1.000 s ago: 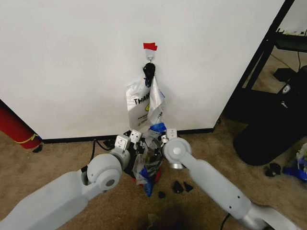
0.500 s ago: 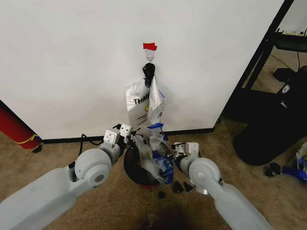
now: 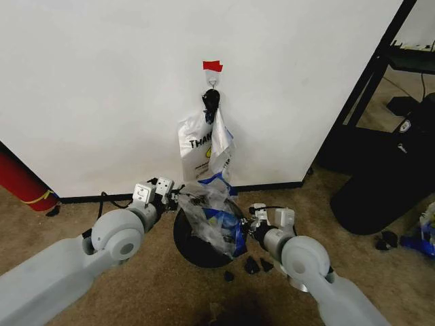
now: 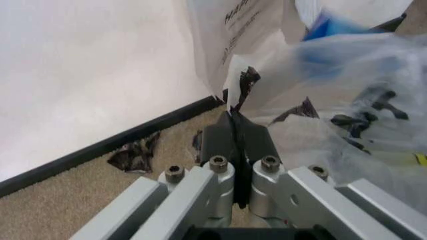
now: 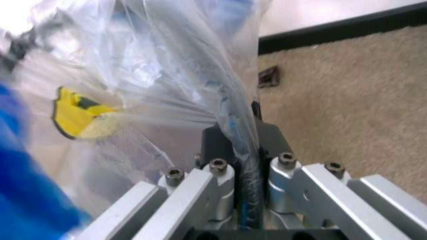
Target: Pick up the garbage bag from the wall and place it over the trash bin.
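Note:
The garbage bag (image 3: pixel 212 219), crinkly clear plastic with blue strips, is stretched wide between both grippers just above the trash bin (image 3: pixel 189 248), a round black bucket on the carpet below the wall (image 3: pixel 102 81). My left gripper (image 3: pixel 177 199) is shut on the bag's left edge, seen close up as left gripper (image 4: pixel 235 127) pinching the bag (image 4: pixel 340 75). My right gripper (image 3: pixel 247 228) is shut on the right edge; the right wrist view shows that gripper (image 5: pixel 240 137) clamping a fold of the bag (image 5: pixel 153 75). The hook (image 3: pixel 213 83) sits under red tape.
An opaque white lettered bag (image 3: pixel 196 146) still hangs from the hook. A red cylinder (image 3: pixel 20 180) leans at the left. A bulky black object (image 3: pixel 380 183) and a black frame (image 3: pixel 370 75) stand at the right. Small black scraps (image 3: pixel 255 265) lie on the carpet.
Both grippers have drawn apart, the left going left and the right going right and higher. The bag has spread from a narrow bundle into a wide opening over the bin.

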`<state>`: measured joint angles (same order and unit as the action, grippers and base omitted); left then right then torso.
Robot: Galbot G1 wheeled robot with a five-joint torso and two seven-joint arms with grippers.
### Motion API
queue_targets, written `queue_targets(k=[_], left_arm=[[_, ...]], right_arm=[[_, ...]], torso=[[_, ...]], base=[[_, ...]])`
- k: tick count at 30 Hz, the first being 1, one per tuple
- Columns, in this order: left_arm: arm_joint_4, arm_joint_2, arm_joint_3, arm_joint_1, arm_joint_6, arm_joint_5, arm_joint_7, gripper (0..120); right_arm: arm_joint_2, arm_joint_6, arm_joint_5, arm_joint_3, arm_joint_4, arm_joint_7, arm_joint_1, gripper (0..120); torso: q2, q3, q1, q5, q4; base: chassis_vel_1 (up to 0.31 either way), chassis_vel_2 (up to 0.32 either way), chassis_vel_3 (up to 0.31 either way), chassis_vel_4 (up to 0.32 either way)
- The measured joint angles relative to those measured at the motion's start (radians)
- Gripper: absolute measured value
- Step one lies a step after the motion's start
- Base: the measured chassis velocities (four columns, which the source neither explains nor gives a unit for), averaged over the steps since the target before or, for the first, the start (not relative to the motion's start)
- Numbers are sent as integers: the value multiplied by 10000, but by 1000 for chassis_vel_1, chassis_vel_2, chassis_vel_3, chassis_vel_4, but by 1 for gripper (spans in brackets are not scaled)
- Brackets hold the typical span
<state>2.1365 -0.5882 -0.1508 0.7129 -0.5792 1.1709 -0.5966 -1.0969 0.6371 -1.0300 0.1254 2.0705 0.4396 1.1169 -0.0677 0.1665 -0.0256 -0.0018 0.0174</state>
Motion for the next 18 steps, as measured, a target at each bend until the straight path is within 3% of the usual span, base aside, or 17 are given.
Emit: queue_targets(k=[7,18], left_arm=[[195,347,419,188,-71,414,84,0],[341,633,1601,1760,-37,662,563,0]], right_arm=[[-22,-634,-346,837,-91,-624,543,1],[-190,-1562,-1035,1717,123,-1166,941,1]], torso=[[0,0,0,0,2],[0,0,0,-1,0]], base=[[0,0,0,0],[0,0,0,0]])
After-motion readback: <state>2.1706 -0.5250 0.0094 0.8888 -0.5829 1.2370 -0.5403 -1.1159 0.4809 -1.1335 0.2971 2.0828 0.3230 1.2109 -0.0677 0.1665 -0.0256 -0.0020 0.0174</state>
